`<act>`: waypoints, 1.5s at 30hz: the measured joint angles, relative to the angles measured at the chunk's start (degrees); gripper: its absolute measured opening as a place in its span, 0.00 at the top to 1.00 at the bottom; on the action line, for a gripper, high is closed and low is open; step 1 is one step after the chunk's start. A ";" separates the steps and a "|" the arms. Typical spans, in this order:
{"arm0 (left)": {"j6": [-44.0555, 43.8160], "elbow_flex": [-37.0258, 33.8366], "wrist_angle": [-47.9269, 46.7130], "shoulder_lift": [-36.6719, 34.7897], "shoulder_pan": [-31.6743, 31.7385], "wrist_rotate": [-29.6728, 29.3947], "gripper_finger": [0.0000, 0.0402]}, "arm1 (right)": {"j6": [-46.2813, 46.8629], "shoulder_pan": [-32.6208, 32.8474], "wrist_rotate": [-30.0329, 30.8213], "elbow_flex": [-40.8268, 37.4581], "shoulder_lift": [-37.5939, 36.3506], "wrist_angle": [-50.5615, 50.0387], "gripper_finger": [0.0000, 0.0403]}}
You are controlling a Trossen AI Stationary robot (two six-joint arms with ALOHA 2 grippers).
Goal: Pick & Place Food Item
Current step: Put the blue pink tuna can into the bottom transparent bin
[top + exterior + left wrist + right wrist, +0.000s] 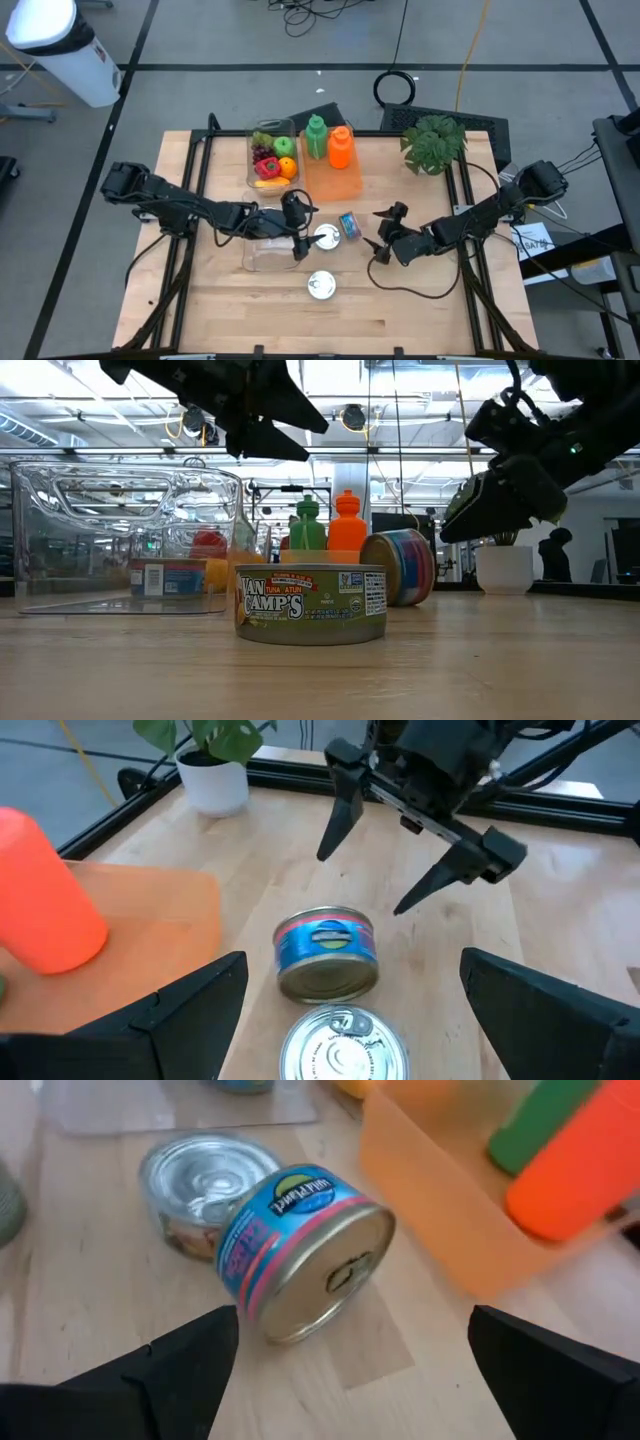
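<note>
1. Left gripper (297, 228) hanging over the right edge of the clear bin (270, 254), fingers (180, 1010) spread wide, nothing between them; looks placed to drop onto a can.
2. Upright can (326, 237) standing on the tabletop (420, 300) right beside that gripper, lid up, touching or almost touching the tipped can; likely the handiest pick for the left arm.
3. Tipped can (349, 225), blue label, lying on its side, pull-tab lid turned toward the right gripper; could roll if nudged.
4. Third can (321, 285) alone nearer the front edge, upright, well apart from both arms.
5. Orange tray (335, 175) with two bottles and a fruit bin (272, 155) at the back, probably where food ends up.
6. Right gripper (386, 232) just beside the tipped can, fingers (170, 1370) wide, empty, aimed straight at it, seemingly lined up for a grab.
</note>
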 joint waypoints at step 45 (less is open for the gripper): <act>0.46 0.00 1.46 -0.02 0.00 -0.02 0.06 | 5.09 -3.13 4.57 0.04 22.45 34.14 0.47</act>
